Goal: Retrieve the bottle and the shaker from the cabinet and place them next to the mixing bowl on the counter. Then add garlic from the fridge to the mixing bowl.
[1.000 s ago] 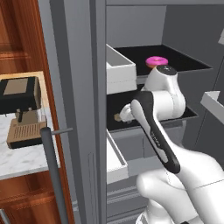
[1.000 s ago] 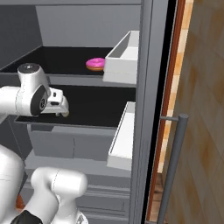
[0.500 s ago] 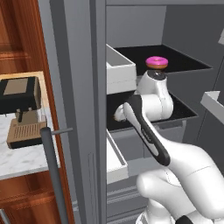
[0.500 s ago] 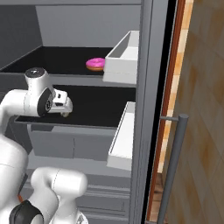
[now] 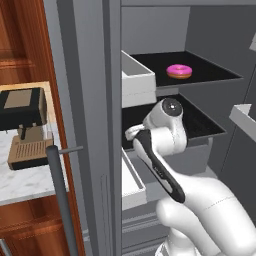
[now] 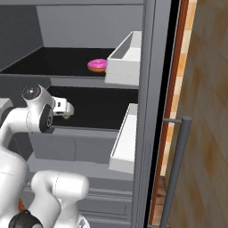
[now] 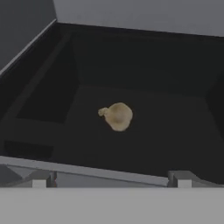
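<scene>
The fridge stands open, and my arm reaches into its dark middle shelf. The garlic, a small greyish-brown lump, lies on that shelf straight ahead of my gripper and a short way beyond it. The jaws are open, one fingertip on each side and nothing between them. From the right base view, the gripper hovers just over the shelf's front. A strip of the marble counter shows at left. The bottle, shaker and mixing bowl are out of view.
A pink-iced doughnut lies on the upper shelf. White door bins jut out at shelf height on the open door. The door's bar handle stands near the base. A black coffee machine sits on the counter.
My arm has dipped and swung a little left in the left base view, bringing the hand lower over the middle shelf. The jaws stay open.
</scene>
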Tool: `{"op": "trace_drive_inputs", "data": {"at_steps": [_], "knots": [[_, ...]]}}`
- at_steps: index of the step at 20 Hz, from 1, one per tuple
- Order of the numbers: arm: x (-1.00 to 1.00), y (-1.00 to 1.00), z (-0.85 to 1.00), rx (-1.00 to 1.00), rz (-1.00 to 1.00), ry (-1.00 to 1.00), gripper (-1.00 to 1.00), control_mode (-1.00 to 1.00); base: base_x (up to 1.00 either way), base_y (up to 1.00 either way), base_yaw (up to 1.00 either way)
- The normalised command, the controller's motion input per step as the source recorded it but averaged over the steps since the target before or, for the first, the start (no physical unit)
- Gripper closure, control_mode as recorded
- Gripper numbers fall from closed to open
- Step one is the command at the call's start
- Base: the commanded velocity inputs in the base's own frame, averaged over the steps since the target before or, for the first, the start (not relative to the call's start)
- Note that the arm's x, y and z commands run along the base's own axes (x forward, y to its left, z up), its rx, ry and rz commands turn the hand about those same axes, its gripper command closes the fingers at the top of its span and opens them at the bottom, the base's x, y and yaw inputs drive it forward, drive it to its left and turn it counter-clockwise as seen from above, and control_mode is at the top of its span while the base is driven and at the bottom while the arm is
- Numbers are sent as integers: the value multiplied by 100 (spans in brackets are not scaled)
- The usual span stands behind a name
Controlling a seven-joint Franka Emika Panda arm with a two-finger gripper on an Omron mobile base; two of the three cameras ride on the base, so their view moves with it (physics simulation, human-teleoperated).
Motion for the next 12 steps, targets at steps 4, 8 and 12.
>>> {"op": "trace_drive_inputs", "data": {"at_steps": [4, 8, 12], "knots": [[19, 0, 35, 0, 0, 16, -100, -100, 0, 0, 0], [47, 0, 3, 0, 0, 16, -100, -100, 0, 0, 0], [51, 0, -1, 0, 0, 13, -100, -100, 0, 0, 0]]}}
